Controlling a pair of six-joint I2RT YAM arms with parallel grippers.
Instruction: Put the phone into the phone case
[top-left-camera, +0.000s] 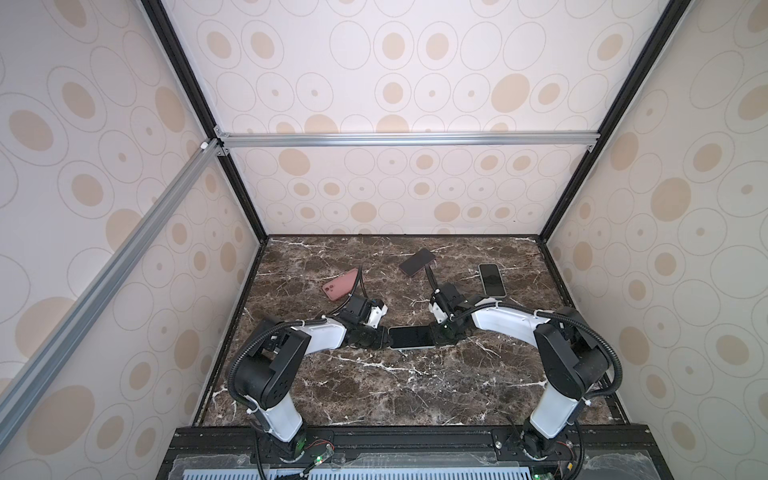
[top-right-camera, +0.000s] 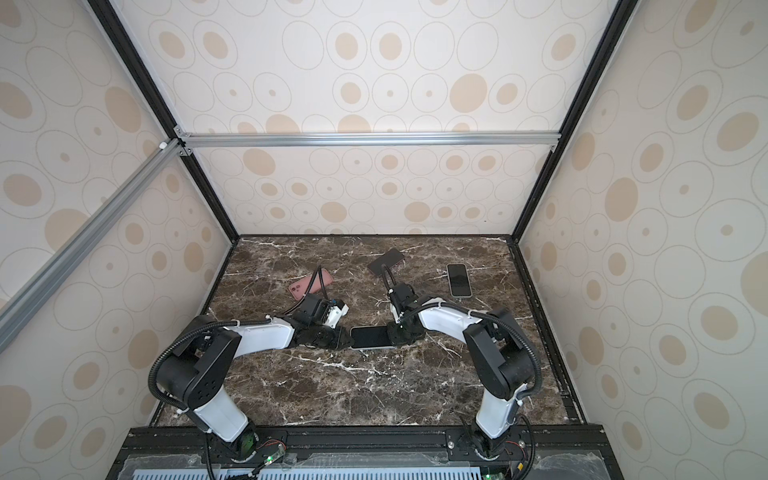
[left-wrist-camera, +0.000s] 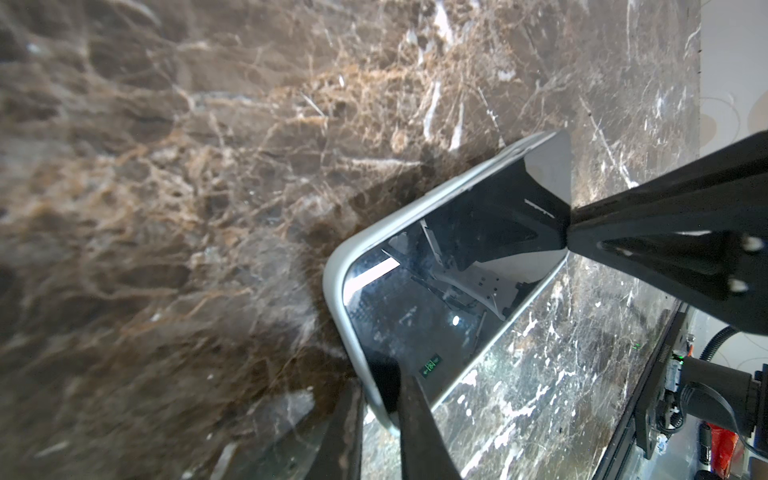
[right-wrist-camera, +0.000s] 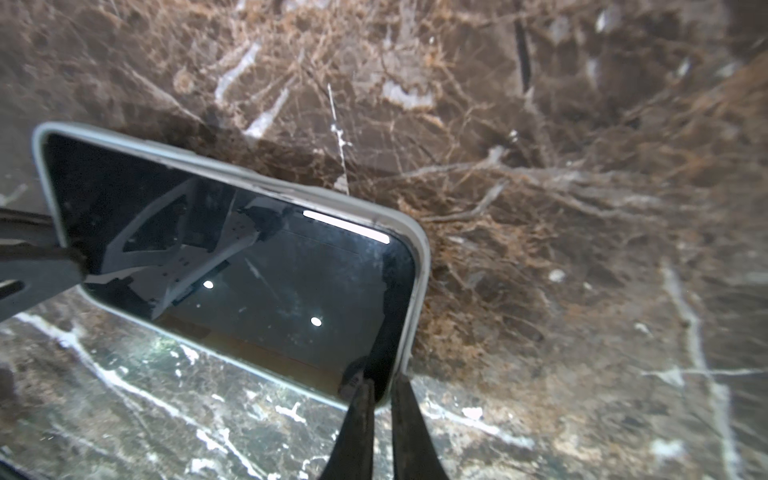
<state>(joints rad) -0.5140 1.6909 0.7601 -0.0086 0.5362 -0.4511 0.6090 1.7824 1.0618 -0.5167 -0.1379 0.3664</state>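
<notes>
Phone (top-left-camera: 411, 336) lies screen-up in pale phone case (left-wrist-camera: 332, 282), near-centre of table (top-left-camera: 374, 395). Left tool (left-wrist-camera: 376, 386) clamps the left end of the phone case, right tool (right-wrist-camera: 382, 386) pinches its right rim. Probably stiff, slick glass: grip edges.

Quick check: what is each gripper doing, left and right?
Left gripper: closed on one short end of the pale-rimmed phone.
Right gripper: closed, pinching the rim at the phone's other end.

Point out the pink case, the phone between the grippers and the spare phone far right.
pink case (top-left-camera: 340, 284): in a top view, middle of its back.
held phone (top-left-camera: 411, 337): in a top view, screen centre.
spare phone (top-left-camera: 492, 279): in a top view, screen centre.
</notes>
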